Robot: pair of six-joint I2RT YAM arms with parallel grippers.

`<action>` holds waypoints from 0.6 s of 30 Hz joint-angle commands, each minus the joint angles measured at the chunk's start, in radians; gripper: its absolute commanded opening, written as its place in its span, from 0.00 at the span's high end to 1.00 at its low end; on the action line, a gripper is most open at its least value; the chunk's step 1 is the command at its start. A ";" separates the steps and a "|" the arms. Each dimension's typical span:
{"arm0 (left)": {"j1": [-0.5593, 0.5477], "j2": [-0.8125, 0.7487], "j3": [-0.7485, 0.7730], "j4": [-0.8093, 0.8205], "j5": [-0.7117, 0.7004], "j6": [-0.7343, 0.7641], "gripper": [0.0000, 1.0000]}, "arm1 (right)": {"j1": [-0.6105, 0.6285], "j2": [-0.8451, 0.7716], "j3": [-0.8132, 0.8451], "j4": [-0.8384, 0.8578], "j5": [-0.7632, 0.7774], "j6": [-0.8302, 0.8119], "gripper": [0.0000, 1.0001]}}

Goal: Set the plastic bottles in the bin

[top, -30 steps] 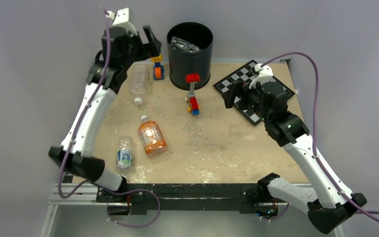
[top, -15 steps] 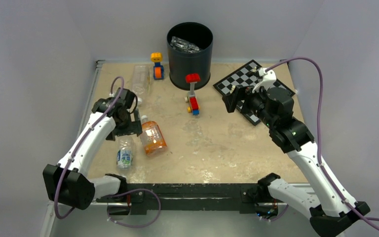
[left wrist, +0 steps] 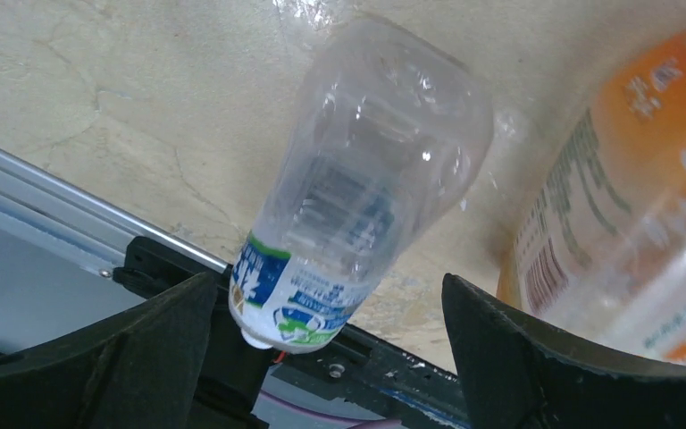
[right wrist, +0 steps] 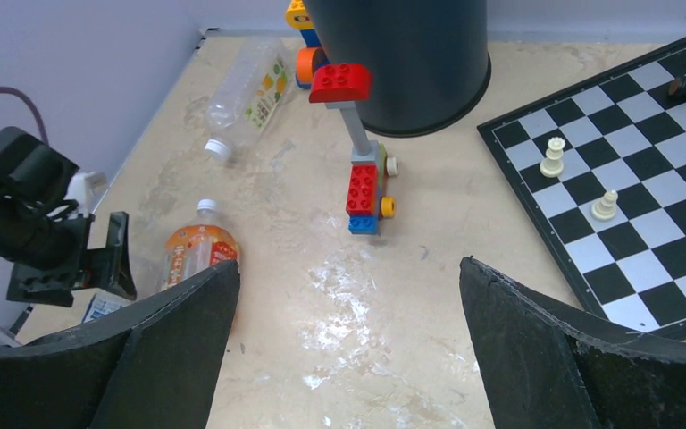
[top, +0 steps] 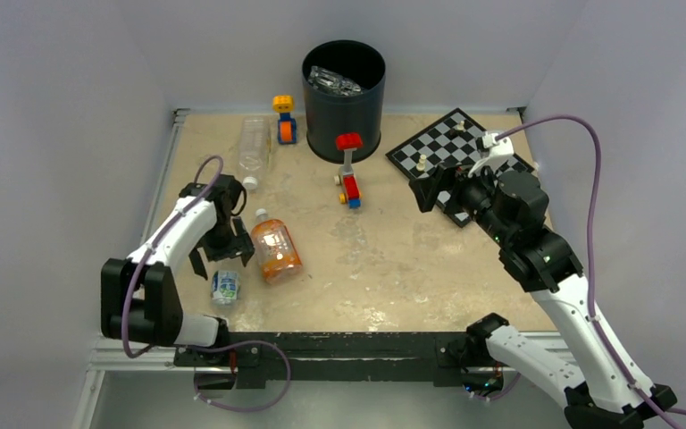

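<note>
The black bin [top: 344, 98] stands at the back centre with a crushed clear bottle [top: 332, 82] inside it. A clear bottle [top: 254, 147] lies at the back left. The orange-liquid bottle [top: 274, 250] lies front left. Beside it lies the green/blue-labelled bottle [top: 225, 284]. My left gripper [top: 219, 255] is open just above the labelled bottle [left wrist: 366, 179]; its fingers stand on either side of the label end without touching, and the orange bottle [left wrist: 634, 206] is just to the right. My right gripper [top: 429, 189] is open and empty above the chessboard's near-left edge.
Two toy-brick figures stand near the bin, one yellow and orange [top: 284, 121], one red-topped [top: 349, 170]. A chessboard [top: 451, 152] with a few pieces lies at the back right. A metal rail runs along the table's front edge [left wrist: 71, 192].
My left arm has swung from beside the bin at the back down to the front left, over the labelled bottle. My right gripper has shifted slightly toward the front. The bottles have not moved.
</note>
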 commanded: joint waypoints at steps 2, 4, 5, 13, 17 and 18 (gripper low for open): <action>0.046 0.102 -0.032 0.105 0.024 -0.037 0.00 | 0.001 -0.020 -0.004 -0.003 0.022 0.009 0.03; 0.048 0.140 -0.038 0.131 0.019 -0.046 0.01 | 0.002 -0.025 0.000 -0.007 0.029 0.008 0.03; 0.052 0.152 -0.044 0.149 0.027 -0.050 0.04 | 0.003 -0.025 0.000 -0.009 0.032 0.008 0.03; 0.052 0.104 0.020 0.130 -0.016 -0.050 0.40 | 0.001 -0.042 -0.007 -0.021 0.047 0.006 0.03; 0.051 -0.015 0.222 0.078 -0.065 0.025 0.53 | 0.003 -0.041 -0.007 -0.024 0.043 0.005 0.03; 0.048 -0.039 0.294 0.085 -0.059 0.054 0.56 | 0.002 -0.039 -0.007 -0.023 0.043 0.004 0.03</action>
